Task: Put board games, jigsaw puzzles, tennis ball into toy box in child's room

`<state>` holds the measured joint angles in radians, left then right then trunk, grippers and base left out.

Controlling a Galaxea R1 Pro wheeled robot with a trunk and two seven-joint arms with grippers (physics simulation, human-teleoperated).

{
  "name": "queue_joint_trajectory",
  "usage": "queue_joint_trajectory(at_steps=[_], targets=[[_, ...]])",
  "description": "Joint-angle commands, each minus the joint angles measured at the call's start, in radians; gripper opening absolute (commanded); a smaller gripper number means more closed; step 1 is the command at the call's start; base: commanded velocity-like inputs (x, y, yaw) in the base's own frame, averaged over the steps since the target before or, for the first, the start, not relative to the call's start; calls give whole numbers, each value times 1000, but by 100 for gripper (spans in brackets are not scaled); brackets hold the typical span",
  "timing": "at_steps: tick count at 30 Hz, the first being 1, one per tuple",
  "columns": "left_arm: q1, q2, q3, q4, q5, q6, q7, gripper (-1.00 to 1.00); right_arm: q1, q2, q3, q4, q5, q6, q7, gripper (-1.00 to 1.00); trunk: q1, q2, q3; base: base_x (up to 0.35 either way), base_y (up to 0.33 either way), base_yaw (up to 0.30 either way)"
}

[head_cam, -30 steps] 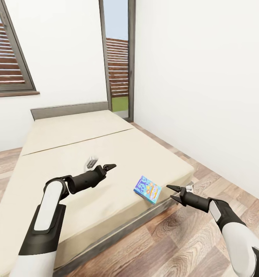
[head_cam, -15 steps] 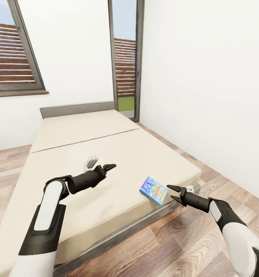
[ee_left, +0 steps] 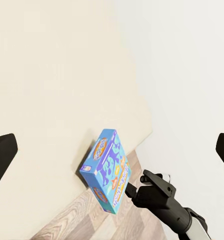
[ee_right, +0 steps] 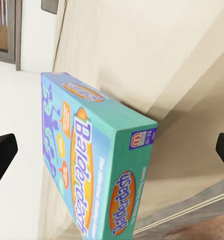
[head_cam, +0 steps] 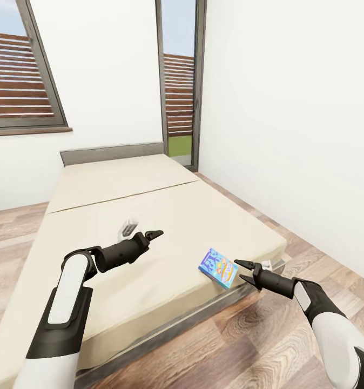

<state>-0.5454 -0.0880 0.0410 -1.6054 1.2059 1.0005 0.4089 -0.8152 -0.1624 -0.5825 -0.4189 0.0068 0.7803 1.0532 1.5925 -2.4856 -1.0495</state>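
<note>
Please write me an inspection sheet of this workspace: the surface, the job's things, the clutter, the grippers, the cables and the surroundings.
Surface: bed with plain cream cover, dark frame edge, grey headboard at the far end.
Job's things: one light blue board game lies flat near the bed's near right corner; print reads "Balderdash" in the right wrist view.
Clutter: nothing seen.
Grippers: left gripper open, above the bed, empty. Right gripper open, just beside the game's edge, not gripping it.
Cables: nothing seen.
Surroundings: white walls, wood-plank floor, window at left, tall glazed opening behind the bed, slatted fence outside.
</note>
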Motion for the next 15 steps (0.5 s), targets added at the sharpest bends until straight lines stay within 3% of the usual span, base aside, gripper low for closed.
queue_joint_trajectory(at_steps=[1, 15], targets=[[-1, -1, 2, -1, 11, 4, 10, 100, -1, 1, -5, 0, 1, 8, 2, 100, 0, 0, -1, 0, 0, 14], [-1, 0, 2, -1, 11, 4, 10, 100, -1, 1, -5, 0, 1, 8, 2, 100, 0, 0, -1, 0, 0, 6]])
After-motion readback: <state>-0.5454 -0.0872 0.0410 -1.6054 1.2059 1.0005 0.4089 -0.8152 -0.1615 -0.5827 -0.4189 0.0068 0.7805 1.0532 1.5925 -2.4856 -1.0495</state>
